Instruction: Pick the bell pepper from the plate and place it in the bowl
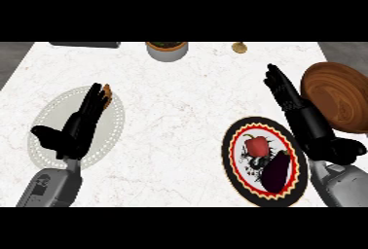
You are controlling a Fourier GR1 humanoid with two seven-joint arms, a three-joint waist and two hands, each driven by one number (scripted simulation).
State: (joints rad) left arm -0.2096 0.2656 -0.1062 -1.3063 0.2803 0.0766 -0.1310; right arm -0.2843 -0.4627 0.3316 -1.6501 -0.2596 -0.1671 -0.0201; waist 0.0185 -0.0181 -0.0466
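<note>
Red bell pepper (256,144) lies on black-rimmed plate (237,168), close to an eggplant (276,170). Wooden bowl (338,95) at right. R hand (291,99) w/ straight fingers between them; L hand (82,121) spread over white plate (50,114).

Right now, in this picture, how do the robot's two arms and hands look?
Both forearms are light grey, smooth casings with rounded edges; the left forearm carries small dark markings. The left hand and right hand are matt black, with long segmented fingers and a thumb. No cables or sleeves show.
</note>
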